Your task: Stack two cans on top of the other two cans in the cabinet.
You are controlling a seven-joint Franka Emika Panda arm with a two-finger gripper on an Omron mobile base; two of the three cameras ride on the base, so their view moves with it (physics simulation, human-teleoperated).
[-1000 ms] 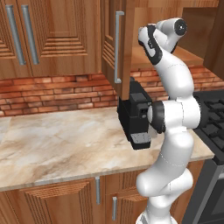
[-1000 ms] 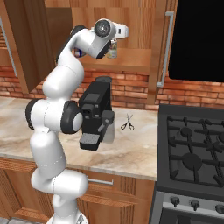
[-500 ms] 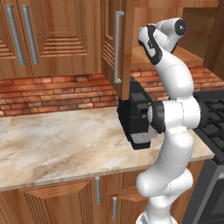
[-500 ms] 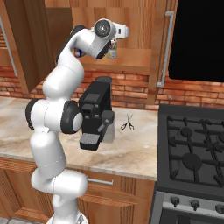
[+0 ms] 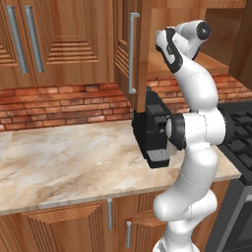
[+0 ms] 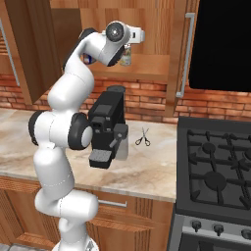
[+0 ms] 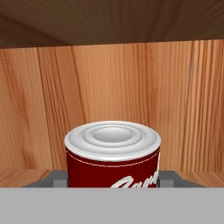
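Note:
In the hand view a red can [image 7: 113,153] with a silvery ridged lid and white script stands upright between my finger tips. My gripper [image 7: 113,180] is shut on it, facing the cabinet's wooden back wall [image 7: 131,87]. In the right base view my gripper [image 6: 126,53] reaches into the open cabinet just above its shelf [image 6: 152,73], with a small tin under the hand. A blue can [image 6: 87,59] peeks out behind my upper arm on the same shelf. The cabinet's door [image 5: 129,49], with its single long bar handle, stands open to the left of my arm.
A black coffee machine [image 6: 108,128] stands on the marble counter [image 5: 64,162] right below the cabinet. Scissors [image 6: 142,137] lie beside it. A stove [image 6: 215,166] is to the right, under a dark panel [image 6: 220,44]. Closed wall cabinets [image 5: 44,39] hang to the left.

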